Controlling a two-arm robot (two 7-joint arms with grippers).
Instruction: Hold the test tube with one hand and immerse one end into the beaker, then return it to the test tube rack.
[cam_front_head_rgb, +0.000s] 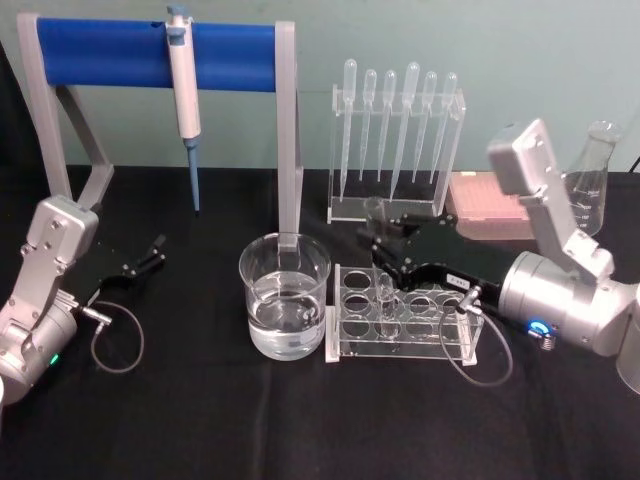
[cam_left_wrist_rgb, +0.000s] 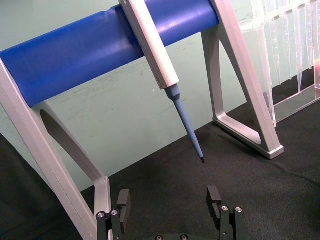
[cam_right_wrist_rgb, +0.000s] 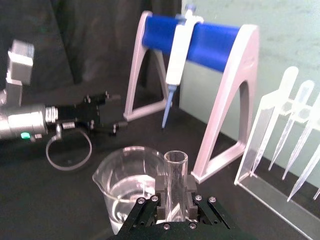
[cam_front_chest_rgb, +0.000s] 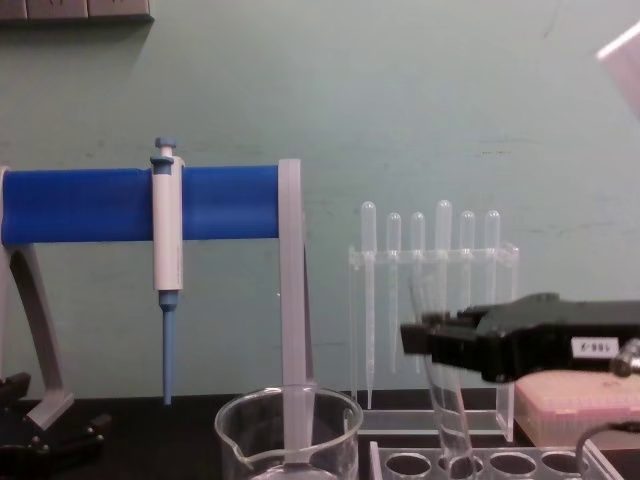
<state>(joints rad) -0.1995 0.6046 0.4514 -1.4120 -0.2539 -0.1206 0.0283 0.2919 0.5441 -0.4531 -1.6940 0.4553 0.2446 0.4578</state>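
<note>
My right gripper (cam_front_head_rgb: 381, 238) is shut on the test tube (cam_front_head_rgb: 383, 285), a slim clear glass tube held near its open rim. The tube (cam_front_chest_rgb: 448, 415) hangs slightly tilted, with its rounded lower end at the left holes of the clear tube rack (cam_front_head_rgb: 405, 325). In the right wrist view the fingers (cam_right_wrist_rgb: 161, 189) clamp the tube (cam_right_wrist_rgb: 175, 172) from both sides. The beaker (cam_front_head_rgb: 285, 296), wide and part-filled with clear liquid, stands just left of the rack, apart from the tube. My left gripper (cam_front_head_rgb: 150, 253) rests open at the far left, fingertips (cam_left_wrist_rgb: 215, 196) spread.
A grey stand with a blue bar (cam_front_head_rgb: 160, 42) holds a blue-and-white micropipette (cam_front_head_rgb: 184, 85) behind the beaker. A rack of plastic pipettes (cam_front_head_rgb: 397, 140) stands behind the tube rack. A pink tip box (cam_front_head_rgb: 485, 215) and a glass flask (cam_front_head_rgb: 590, 180) sit at the back right.
</note>
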